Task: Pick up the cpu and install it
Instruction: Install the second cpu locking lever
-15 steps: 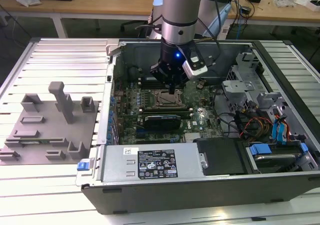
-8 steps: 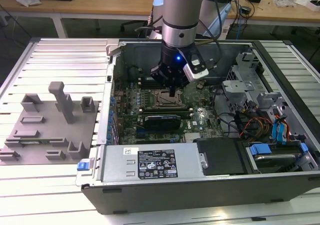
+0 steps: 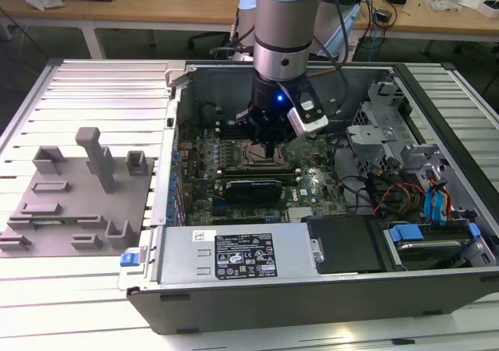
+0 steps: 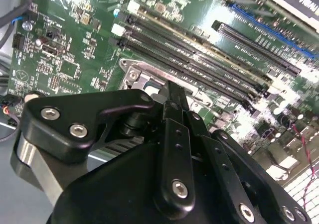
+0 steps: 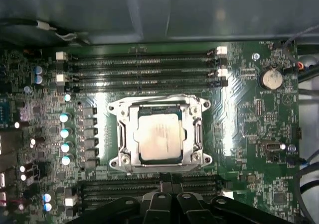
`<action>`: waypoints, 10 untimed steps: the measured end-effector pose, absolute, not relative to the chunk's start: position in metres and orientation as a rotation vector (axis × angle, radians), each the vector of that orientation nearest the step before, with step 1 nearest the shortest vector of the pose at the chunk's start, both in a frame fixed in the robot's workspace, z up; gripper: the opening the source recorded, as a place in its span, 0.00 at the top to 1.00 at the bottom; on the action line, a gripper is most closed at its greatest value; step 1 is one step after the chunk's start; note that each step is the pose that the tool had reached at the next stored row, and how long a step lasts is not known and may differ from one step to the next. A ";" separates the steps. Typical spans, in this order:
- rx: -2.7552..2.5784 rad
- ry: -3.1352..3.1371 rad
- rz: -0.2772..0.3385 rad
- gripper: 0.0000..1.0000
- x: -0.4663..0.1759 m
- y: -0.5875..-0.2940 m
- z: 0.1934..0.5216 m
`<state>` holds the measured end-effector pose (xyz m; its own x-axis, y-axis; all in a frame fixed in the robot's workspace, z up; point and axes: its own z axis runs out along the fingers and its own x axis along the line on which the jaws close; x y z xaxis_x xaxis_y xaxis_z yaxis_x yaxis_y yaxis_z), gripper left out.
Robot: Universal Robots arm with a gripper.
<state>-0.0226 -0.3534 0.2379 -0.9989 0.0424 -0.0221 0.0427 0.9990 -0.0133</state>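
Observation:
In the first wrist view the cpu (image 5: 159,137), a small square chip with a silvery top, lies flat inside the metal socket frame (image 5: 119,134) on the green motherboard (image 5: 244,114). My gripper (image 5: 170,178) hangs just above the board beside the socket, its black fingers (image 4: 172,97) drawn together with nothing between them. In the exterior view the gripper (image 3: 269,153) reaches down into the open computer case (image 3: 312,304), over the middle of the board.
Memory slots (image 5: 144,69) run along both sides of the socket. A grey fixture plate (image 3: 70,203) with upright blocks lies on the exterior view's left. A power supply (image 3: 242,253), cables and blue-tabbed drive bays (image 3: 437,203) crowd the case.

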 end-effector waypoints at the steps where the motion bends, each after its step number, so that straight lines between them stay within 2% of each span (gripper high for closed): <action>1: 0.066 3.119 -0.021 0.89 -0.023 -0.355 0.238; 10: 0.066 3.119 -0.021 0.89 -0.030 -0.359 0.237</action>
<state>-0.0305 -0.3592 0.2368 -0.9989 0.0423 -0.0221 0.0426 0.9990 -0.0132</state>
